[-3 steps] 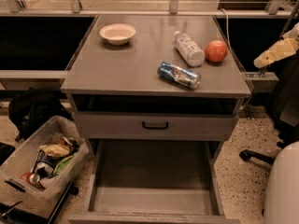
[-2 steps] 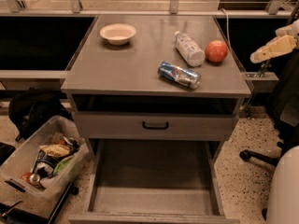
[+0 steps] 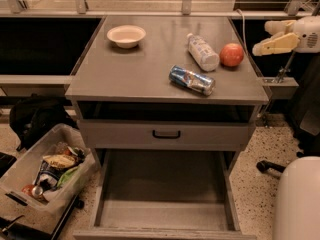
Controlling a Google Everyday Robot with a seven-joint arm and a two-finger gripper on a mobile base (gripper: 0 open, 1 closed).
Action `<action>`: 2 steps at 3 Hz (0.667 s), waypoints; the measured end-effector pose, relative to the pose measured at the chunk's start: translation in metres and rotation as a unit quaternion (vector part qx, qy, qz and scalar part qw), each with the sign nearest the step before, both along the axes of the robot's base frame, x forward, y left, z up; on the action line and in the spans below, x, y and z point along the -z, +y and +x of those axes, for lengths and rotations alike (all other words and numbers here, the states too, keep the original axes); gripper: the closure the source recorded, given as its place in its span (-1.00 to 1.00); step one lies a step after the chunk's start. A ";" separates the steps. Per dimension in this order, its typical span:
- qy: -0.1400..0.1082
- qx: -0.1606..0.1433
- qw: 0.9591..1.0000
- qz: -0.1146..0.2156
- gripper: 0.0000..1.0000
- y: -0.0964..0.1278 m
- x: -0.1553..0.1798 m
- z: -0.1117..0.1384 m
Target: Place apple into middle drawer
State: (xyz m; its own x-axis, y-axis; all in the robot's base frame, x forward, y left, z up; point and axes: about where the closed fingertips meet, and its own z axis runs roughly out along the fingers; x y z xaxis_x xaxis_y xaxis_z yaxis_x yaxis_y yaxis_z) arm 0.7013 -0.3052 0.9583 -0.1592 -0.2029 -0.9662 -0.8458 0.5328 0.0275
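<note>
Your apple (image 3: pixel 232 54) sits on the cabinet top (image 3: pixel 130 71), near the middle of its right edge and just right of a plastic bottle (image 3: pixel 203 52) that lies on its side. Whether the two touch cannot be told. A crushed blue can (image 3: pixel 192 80) lies nearer the front edge, apart from both. At the far left of the top, a small bowl (image 3: pixel 126 35) shows its pale inside and outer wall.

Your gripper (image 3: pixel 261 38) hangs in the air off the cabinet's right edge, right of the apple and clear of it, with its two cream fingers (image 3: pixel 277 44) spread apart and grasping nothing.

Below the top, a shut drawer front (image 3: pixel 210 135) carries a black handle (image 3: pixel 166 134). Under that, the open drawer (image 3: pixel 165 211) is pulled out toward you, its flat grey floor in full view between low side walls.

On the floor to the left, a clear plastic bin (image 3: pixel 20 171) holds crumpled wrappers and packets (image 3: pixel 59 166). A black bag (image 3: pixel 35 118) lies behind it.
</note>
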 end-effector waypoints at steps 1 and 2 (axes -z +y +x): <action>-0.004 -0.005 1.000 0.010 -1.00 0.003 -0.004 0.000; 0.006 -0.002 1.000 -0.007 -1.00 0.011 0.005 0.008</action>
State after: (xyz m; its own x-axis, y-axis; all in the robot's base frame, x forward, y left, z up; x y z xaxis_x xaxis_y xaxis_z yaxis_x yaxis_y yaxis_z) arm 0.7096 -0.2945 0.9536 -0.1704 -0.2162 -0.9614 -0.8477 0.5295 0.0312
